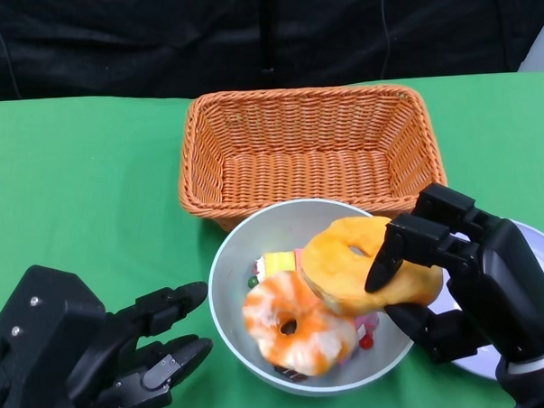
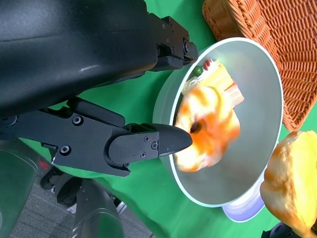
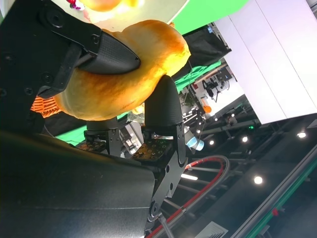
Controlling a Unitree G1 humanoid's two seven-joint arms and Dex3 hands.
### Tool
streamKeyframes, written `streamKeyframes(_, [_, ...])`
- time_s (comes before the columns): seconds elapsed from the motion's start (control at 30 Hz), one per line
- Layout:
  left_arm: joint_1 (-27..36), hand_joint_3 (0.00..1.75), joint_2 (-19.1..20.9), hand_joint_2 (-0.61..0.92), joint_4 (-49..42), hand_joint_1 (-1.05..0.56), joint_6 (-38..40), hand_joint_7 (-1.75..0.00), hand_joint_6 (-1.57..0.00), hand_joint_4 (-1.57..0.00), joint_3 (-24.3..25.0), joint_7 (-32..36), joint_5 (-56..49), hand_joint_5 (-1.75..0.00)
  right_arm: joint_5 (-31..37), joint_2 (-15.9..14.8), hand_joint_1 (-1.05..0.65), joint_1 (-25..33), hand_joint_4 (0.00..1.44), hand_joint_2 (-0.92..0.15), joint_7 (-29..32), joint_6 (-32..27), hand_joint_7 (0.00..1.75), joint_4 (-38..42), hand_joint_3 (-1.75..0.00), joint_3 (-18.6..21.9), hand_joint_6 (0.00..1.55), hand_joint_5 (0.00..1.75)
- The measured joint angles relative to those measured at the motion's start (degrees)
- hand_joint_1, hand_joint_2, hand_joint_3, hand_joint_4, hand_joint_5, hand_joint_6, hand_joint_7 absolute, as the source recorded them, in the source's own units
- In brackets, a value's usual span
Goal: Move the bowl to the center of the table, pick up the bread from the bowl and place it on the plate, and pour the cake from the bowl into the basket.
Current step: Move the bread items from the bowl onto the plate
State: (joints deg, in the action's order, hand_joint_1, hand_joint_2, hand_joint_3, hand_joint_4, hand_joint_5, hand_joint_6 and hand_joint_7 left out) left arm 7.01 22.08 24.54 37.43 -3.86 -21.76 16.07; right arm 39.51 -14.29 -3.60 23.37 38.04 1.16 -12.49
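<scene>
Bread [image 1: 369, 265] (pinched by right hand [image 1: 465, 281]) overhangs bowl [image 1: 242, 250] rim.

Head cam looked down from above the near table edge, facing the basket [image 1: 311, 148] and the dark backdrop. Right wrist cam sat behind the right hand [image 3: 99, 79], very close, tilted up past the bread [image 3: 124, 69] toward ceiling lights. Left wrist cam sat behind the left hand [image 2: 99, 99], rolled sideways, close to the bowl [image 2: 262, 79]. All 3 views shared the bread; head and left wrist shared bowl and basket.
</scene>
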Motion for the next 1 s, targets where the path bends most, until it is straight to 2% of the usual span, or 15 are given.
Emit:
streamKeyframes(0.1, [0.72,0.44,0.13,0.92,0.84,-0.51,-0.03,-0.03,-0.20,-0.21,1.10,0.01,0.00,-0.17,-1.68,-0.92,-0.12,1.29,1.07,-0.01,-0.82,-0.12,1.59,-3.59,-1.74,3.53,0.91,1.75])
streamKeyframes(0.2, [0.85,0.44,0.15,0.92,1.07,-0.52,-0.33,-0.03,-0.21,-0.21,1.77,0.01,-0.09,-0.18,-3.24,-3.10,-0.10,1.83,1.06,-0.02,-1.86,-0.64,1.58,-4.66,-1.75,7.23,0.91,1.75])
streamKeyframes(0.5, [1.68,0.43,0.12,0.92,1.79,-0.51,-2.00,-0.03,-0.22,-0.21,1.96,0.03,-0.43,-0.20,-2.00,-4.91,-0.03,5.87,1.06,0.01,-3.44,-6.31,1.57,-6.56,-1.75,13.21,0.93,1.75])
streamKeyframes(0.77, [2.04,0.44,-0.31,0.92,2.08,-0.48,-1.82,-0.02,-0.21,-0.16,2.71,0.05,0.14,-0.20,-2.02,-5.57,-0.02,7.14,1.05,0.02,-5.61,-9.35,1.54,-6.79,-1.75,13.55,0.93,1.75])
streamKeyframes(0.9, [2.04,0.42,-0.56,0.92,2.09,-0.50,-1.78,-0.03,-0.23,-0.18,2.71,0.06,0.05,-0.22,-0.63,-5.65,0.00,6.99,1.03,-0.07,-5.97,-11.28,1.50,-4.66,-1.64,13.03,0.94,1.75])
streamKeyframes(0.93, [2.05,0.42,-0.57,0.92,2.09,-0.50,-1.80,-0.03,-0.23,-0.18,2.71,0.06,0.02,-0.22,-0.30,-5.73,0.01,6.98,1.02,-0.08,-6.26,-11.82,1.47,-4.05,-1.62,12.80,0.94,1.74])
streamKeyframes(1.0, [2.07,0.42,-0.59,0.92,2.08,-0.50,-1.86,-0.02,-0.23,-0.18,2.69,0.06,-0.04,-0.23,0.26,-6.03,0.02,6.68,1.00,-0.12,-7.12,-12.59,1.26,-2.86,-1.55,11.98,0.99,1.66])
